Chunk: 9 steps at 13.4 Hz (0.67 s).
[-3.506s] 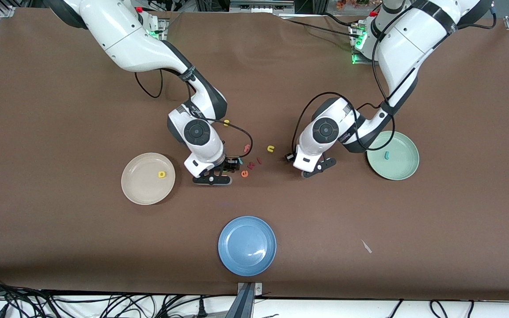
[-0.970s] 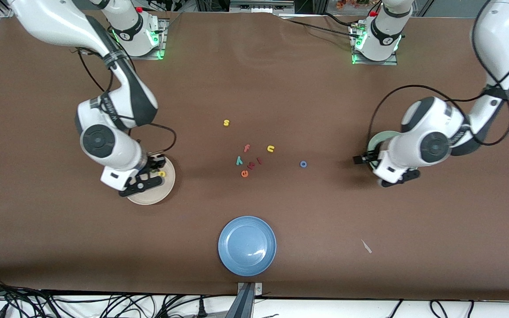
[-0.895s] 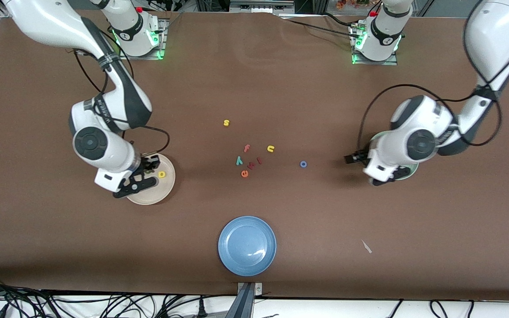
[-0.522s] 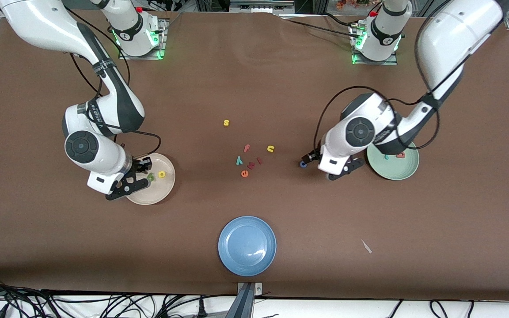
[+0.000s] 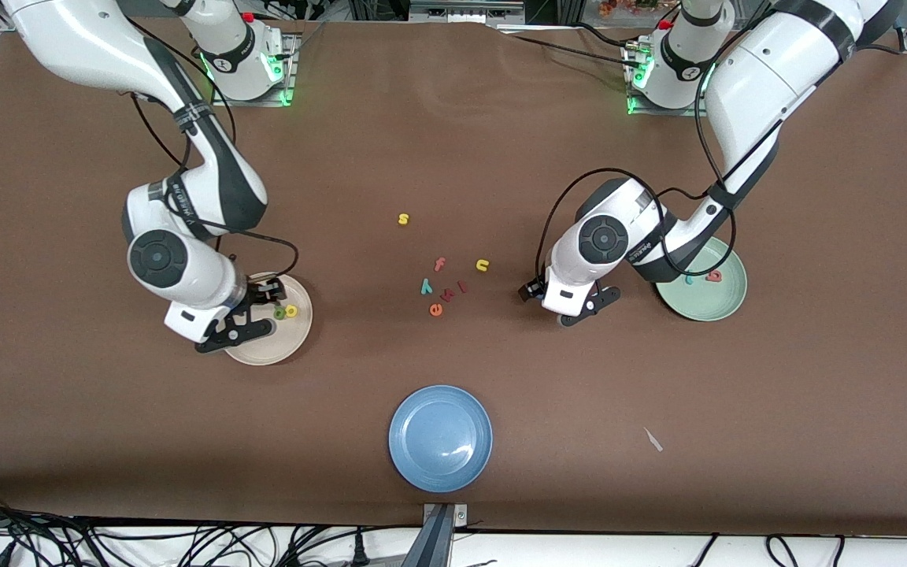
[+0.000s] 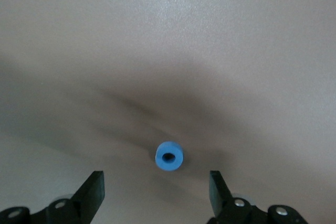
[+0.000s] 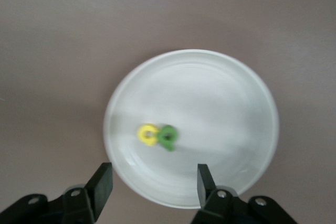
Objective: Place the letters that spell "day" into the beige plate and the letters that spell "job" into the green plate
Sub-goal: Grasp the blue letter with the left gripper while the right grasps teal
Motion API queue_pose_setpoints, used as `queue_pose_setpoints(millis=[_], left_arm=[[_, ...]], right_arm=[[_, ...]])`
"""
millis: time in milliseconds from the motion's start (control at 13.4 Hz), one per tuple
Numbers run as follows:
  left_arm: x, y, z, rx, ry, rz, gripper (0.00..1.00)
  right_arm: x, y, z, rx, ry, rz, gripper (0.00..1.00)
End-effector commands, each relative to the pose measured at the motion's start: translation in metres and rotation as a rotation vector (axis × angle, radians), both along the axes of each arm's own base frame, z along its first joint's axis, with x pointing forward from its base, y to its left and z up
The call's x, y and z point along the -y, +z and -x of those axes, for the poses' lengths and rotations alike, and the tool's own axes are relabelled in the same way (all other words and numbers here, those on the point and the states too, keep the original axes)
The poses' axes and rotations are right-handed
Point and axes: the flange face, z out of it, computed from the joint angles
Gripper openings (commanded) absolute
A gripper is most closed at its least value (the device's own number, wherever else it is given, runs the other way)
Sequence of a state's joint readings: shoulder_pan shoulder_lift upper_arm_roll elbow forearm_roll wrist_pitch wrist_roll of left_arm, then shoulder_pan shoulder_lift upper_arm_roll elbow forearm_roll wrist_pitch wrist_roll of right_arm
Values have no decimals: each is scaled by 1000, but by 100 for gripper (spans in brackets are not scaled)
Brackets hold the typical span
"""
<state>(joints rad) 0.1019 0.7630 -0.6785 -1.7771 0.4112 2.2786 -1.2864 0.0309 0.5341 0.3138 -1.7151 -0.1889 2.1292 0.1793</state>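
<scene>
The beige plate (image 5: 264,346) holds the yellow "d" (image 5: 291,311) and the dark green "a" (image 5: 279,313), touching side by side. My right gripper (image 5: 245,321) hangs open over that plate's rim (image 7: 252,93), with nothing between its fingers (image 7: 102,182). In the green plate (image 5: 697,309) lie the teal "j" (image 5: 688,277) and the pinkish-red "b" (image 5: 713,276). My left gripper (image 6: 156,198) is open and low over the table beside the green plate. The blue "o" (image 6: 169,156) lies just ahead of it, untouched. The teal "y" (image 5: 426,286) lies in the middle cluster.
Loose letters lie mid-table: a yellow "s" (image 5: 403,219), pink "f" (image 5: 439,264), yellow "u" (image 5: 483,265), orange "e" (image 5: 436,309) and two small red ones (image 5: 453,291). A blue plate (image 5: 440,438) sits near the front edge.
My right gripper opened and the green "a" now lies in the beige plate beside the "d". My left arm left the "b" in the green plate and swung over to the blue "o".
</scene>
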Motion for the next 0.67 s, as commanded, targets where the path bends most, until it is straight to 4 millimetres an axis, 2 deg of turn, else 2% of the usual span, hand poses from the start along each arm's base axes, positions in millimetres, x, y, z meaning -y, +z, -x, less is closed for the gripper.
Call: queue_pose_setpoints(millis=[0,224,298,448,597], left_arm=[[10,-15,1,8,4,-19,79],[14,-26,4,16,0,-32,79],[14,-26,4,16,0,-32,74],[14,-26,4,15,5,-32,56],[14,-26,4,15,5,-32,36]], right_arm=[[-64,-7,15,14,-147,-45,74],[-119,-19,34,32,-245,-78,74],[-138,-25,42,36,-271,-83,74],[-167,-34,53,54,-329,-102,75],[-185,-40,62,60,-348,-119,75]])
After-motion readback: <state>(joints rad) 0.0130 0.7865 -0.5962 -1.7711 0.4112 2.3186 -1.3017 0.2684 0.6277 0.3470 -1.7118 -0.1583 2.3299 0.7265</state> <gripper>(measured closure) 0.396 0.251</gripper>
